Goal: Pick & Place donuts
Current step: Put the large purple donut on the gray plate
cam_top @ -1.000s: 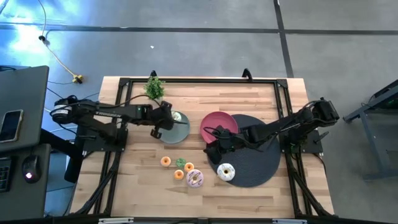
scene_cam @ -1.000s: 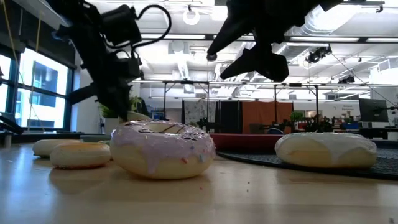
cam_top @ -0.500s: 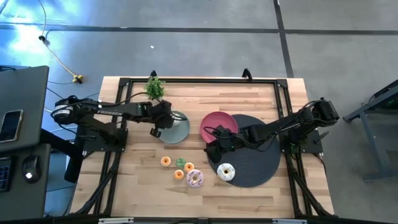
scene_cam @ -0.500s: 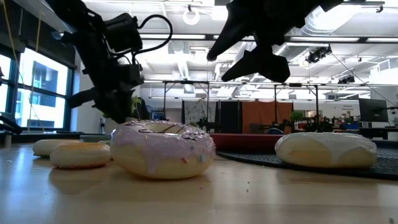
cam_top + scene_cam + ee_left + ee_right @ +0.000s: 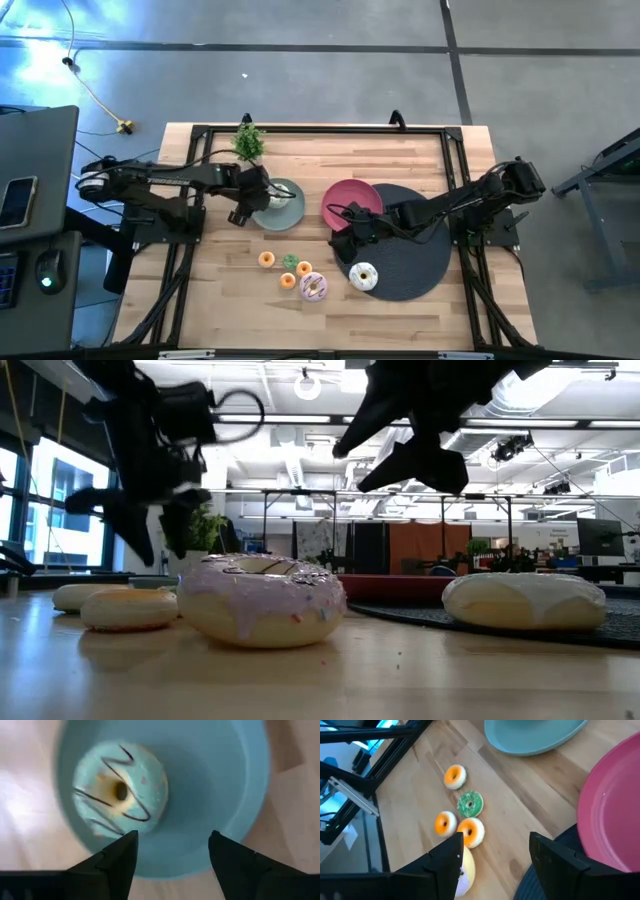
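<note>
The black round mat (image 5: 412, 250) lies on my right side of the table (image 5: 220, 290), and the white donut (image 5: 363, 276) rests on its edge. The pink plate (image 5: 350, 200) touches the mat. The grey-green plate (image 5: 285, 208) carries the pale green donut (image 5: 120, 795). My left gripper (image 5: 243, 207) hangs over this plate's rim, its fingers (image 5: 115, 862) wide apart and holding nothing. My right gripper (image 5: 343, 240) hovers between the pink plate and the pink donut (image 5: 313, 287), fingers (image 5: 555, 857) spread, also empty. Three orange donuts (image 5: 455, 776) and one small green donut (image 5: 470, 804) lie close together on the wood.
</note>
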You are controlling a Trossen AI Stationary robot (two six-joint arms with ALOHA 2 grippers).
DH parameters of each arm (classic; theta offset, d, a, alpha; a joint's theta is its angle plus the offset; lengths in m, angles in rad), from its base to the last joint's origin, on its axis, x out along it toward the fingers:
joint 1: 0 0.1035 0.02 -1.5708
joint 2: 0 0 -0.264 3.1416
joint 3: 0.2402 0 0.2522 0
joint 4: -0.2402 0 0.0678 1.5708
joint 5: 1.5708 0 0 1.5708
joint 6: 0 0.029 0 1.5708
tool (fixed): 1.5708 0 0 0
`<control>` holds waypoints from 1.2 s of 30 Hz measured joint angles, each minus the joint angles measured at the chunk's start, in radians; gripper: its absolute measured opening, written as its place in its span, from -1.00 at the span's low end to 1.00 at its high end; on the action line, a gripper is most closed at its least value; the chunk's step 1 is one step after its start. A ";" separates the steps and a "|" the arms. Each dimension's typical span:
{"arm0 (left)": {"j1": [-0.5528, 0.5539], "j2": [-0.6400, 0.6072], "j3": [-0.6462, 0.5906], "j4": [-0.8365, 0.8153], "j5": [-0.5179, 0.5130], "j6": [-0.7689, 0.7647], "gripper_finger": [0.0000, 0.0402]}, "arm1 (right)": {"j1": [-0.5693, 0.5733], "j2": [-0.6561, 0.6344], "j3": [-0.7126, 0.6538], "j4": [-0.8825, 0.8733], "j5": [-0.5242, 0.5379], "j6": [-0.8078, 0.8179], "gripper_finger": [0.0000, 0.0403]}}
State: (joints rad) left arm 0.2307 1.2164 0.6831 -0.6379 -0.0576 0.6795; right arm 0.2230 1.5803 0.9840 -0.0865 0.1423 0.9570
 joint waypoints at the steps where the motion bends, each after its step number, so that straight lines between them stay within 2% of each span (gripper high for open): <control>1: -0.006 -0.024 0.012 -0.002 -0.005 0.001 0.16 | 0.000 0.000 0.000 -0.002 -0.002 0.008 0.07; 6: -0.049 -0.161 0.085 0.012 -0.056 0.033 0.16 | 0.000 0.000 0.000 -0.008 -0.002 0.015 0.07; 13: -0.115 -0.263 0.117 0.051 -0.028 0.042 0.16 | -0.015 0.001 0.000 -0.007 -0.014 0.034 0.07; 23: -0.162 -0.271 0.117 0.059 -0.025 0.018 0.16 | -0.047 0.001 0.000 0.003 -0.052 0.038 0.07; 28: -0.161 -0.271 0.117 0.074 0.017 0.004 0.16 | -0.053 0.001 0.000 0.010 -0.089 0.038 0.07; 36: -0.161 -0.269 0.117 0.099 0.062 -0.002 0.16 | -0.053 0.001 0.000 0.039 -0.088 0.038 0.07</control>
State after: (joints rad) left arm 0.0692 0.9478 0.8001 -0.5393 0.0040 0.6779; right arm 0.1696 1.5810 0.9836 -0.0471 0.0539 0.9947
